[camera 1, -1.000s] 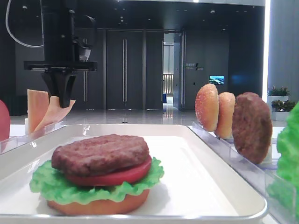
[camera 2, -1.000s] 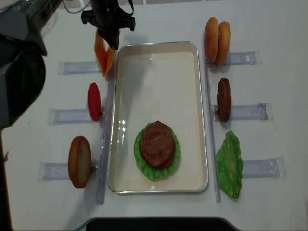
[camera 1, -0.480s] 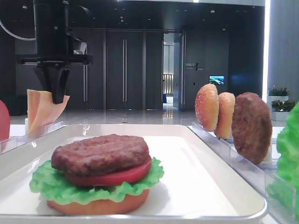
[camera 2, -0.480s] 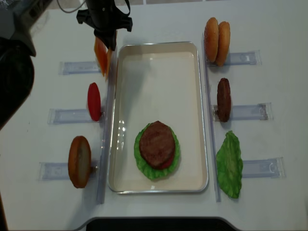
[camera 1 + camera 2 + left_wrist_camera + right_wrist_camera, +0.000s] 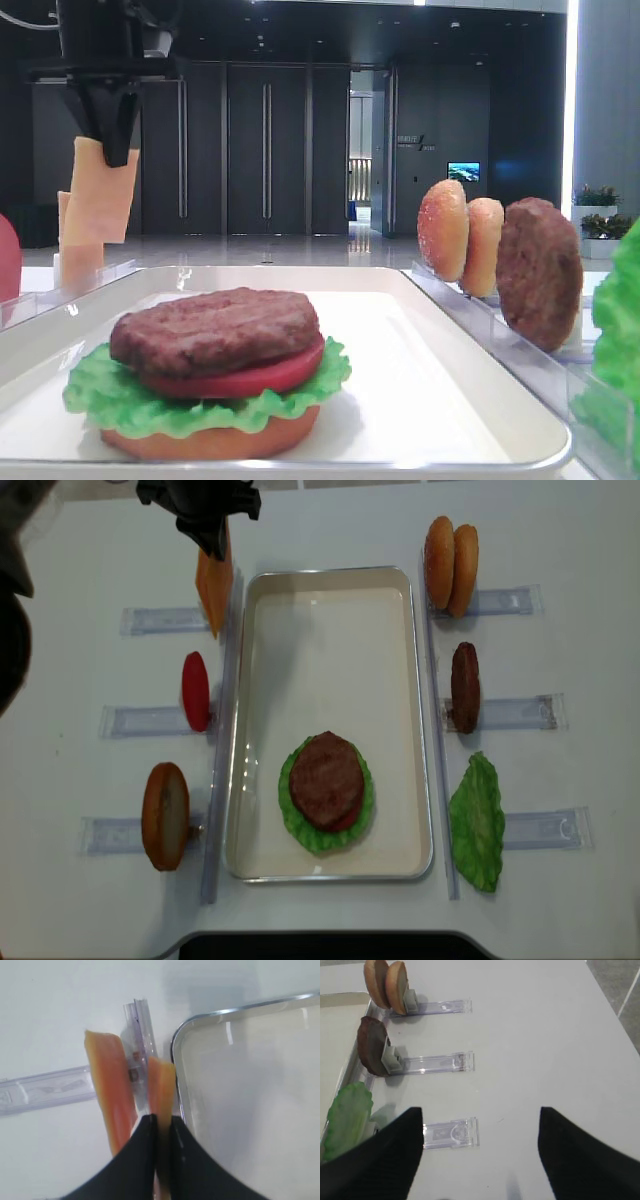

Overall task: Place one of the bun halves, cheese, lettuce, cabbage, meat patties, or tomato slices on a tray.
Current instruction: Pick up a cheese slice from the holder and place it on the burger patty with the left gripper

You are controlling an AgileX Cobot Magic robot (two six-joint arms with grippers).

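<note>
My left gripper [image 5: 160,1119] is shut on the top edge of a pale-orange cheese slice [image 5: 161,1085], which hangs in the air beside the tray's far left corner. From the outside view the gripper [image 5: 108,150] holds that cheese [image 5: 100,195] just above the holder. From overhead, the gripper [image 5: 212,545] and cheese [image 5: 213,585] are just left of the white tray [image 5: 330,630]. A second cheese slice [image 5: 111,1100] stands in the clear holder. On the tray a meat patty [image 5: 327,780] tops tomato, lettuce and a bun half. My right gripper [image 5: 480,1110] is open over bare table.
Right of the tray stand two bun halves [image 5: 450,552], a patty [image 5: 464,685] and a lettuce leaf [image 5: 477,820] in clear holders. On the left are a tomato slice [image 5: 195,690] and a bun half [image 5: 165,815]. The lettuce leaf's holder [image 5: 451,1133] lies near my right gripper.
The left gripper has risen and shifted slightly left, lifting the pinched cheese slice up out of its holder. The other slice stays in place.
</note>
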